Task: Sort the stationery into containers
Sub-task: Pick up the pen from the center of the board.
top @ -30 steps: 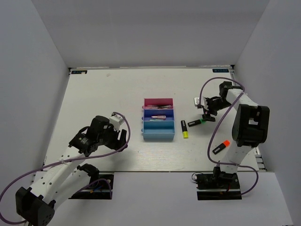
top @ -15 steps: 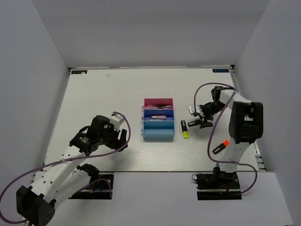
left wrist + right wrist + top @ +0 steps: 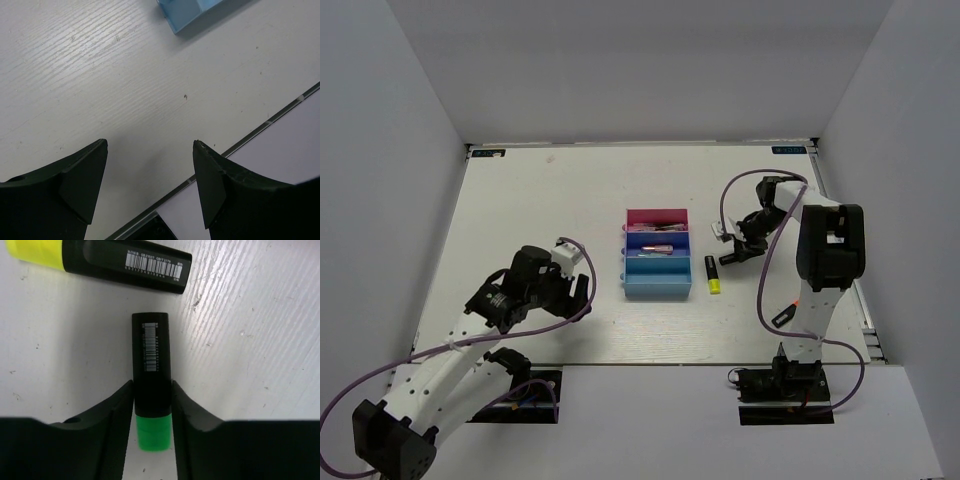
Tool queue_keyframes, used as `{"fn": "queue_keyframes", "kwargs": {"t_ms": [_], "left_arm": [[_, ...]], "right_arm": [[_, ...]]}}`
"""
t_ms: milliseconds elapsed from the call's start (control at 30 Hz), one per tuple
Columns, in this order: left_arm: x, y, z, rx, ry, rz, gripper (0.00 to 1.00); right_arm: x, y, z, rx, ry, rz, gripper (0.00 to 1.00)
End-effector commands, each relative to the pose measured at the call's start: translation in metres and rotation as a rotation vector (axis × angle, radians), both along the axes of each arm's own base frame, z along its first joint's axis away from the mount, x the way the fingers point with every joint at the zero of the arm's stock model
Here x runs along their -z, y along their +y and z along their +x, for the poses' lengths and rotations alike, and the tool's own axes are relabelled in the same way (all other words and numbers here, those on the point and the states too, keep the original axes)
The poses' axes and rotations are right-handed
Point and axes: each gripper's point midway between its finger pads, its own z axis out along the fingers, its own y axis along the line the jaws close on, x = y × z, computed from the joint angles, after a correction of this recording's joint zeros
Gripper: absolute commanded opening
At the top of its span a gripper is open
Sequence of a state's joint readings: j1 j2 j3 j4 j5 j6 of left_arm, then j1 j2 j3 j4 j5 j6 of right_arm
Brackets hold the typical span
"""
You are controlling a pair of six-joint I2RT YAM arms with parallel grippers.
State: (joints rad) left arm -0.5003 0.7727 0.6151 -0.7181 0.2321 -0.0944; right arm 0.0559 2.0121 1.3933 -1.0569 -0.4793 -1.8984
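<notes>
Nearest to the bases, the left claw [image 3: 150,145] hangs over bare worktop [image 3: 550,200] with its jaws apart and nothing between them; it is as it was a second ago. The orange-capped highlighter [image 3: 783,317] lies near the right arm's base, not touched.

The change is further out, at the right claw [image 3: 152,385]. A second ago it was already nearly over the green-capped highlighter [image 3: 150,350]. Now it has come down over this highlighter and its jaws have come together on the black body, just above the green cap, with a finger pressing on each side. I cannot tell if the highlighter is already off the worktop. The yellow-capped highlighter [image 3: 125,262] lies just beyond its tip, apart from it.

For the task, I judge that the grasp is made and the carry to the containers [image 3: 657,291], which stand near on the left, is the next step. Two highlighters will remain after this.
</notes>
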Motion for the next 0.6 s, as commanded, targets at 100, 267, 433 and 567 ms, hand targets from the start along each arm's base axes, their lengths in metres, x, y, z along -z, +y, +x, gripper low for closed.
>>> {"fn": "queue_keyframes", "kwargs": {"t_ms": [100, 267, 433, 567], "left_arm": [[-0.008, 0.000, 0.000, -0.011, -0.023, -0.028, 0.79], [-0.008, -0.002, -0.001, -0.007, -0.022, -0.040, 0.79], [-0.007, -0.002, -0.002, -0.012, -0.016, -0.043, 0.79], [-0.009, -0.004, -0.001, -0.019, -0.018, -0.058, 0.79]], "right_arm": [[0.014, -0.020, -0.033, -0.015, 0.064, -0.112, 0.23], [0.002, -0.016, -0.045, 0.043, 0.095, -0.090, 0.00], [-0.046, 0.004, -0.042, 0.160, 0.085, 0.008, 0.00], [-0.082, 0.022, -0.047, 0.201, 0.052, 0.070, 0.00]]}}
